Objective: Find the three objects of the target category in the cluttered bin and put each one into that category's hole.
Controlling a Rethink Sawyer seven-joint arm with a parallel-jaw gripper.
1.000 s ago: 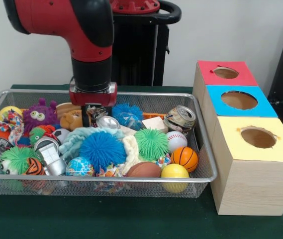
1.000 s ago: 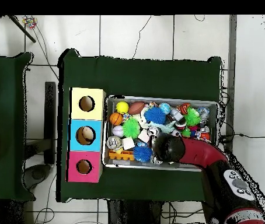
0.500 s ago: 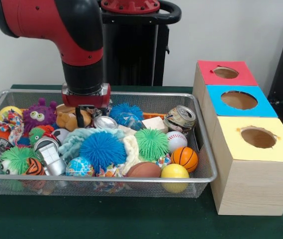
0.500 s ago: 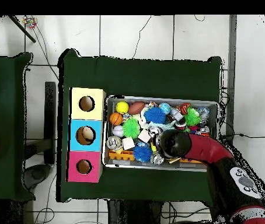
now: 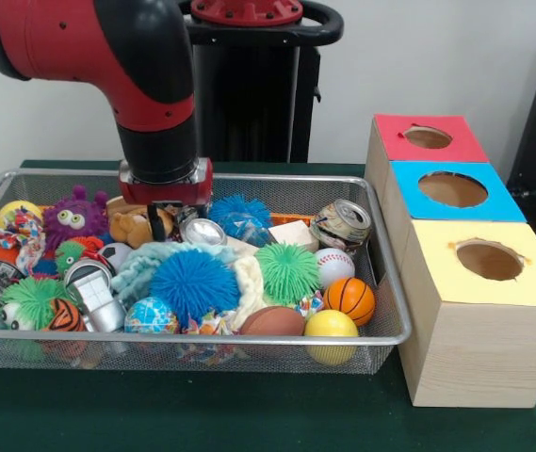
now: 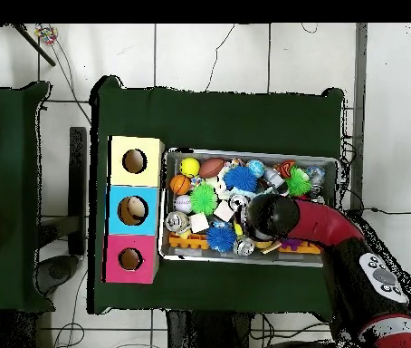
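We see the end effector [image 5: 164, 221] low among toys in the bin [image 5: 381, 282], upper left; we cannot tell its grip.

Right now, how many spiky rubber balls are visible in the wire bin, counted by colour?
Blue spiky rubber balls: 2 (large front one, smaller rear one)
Green spiky rubber balls: 2 (centre, left front)
Total: 4
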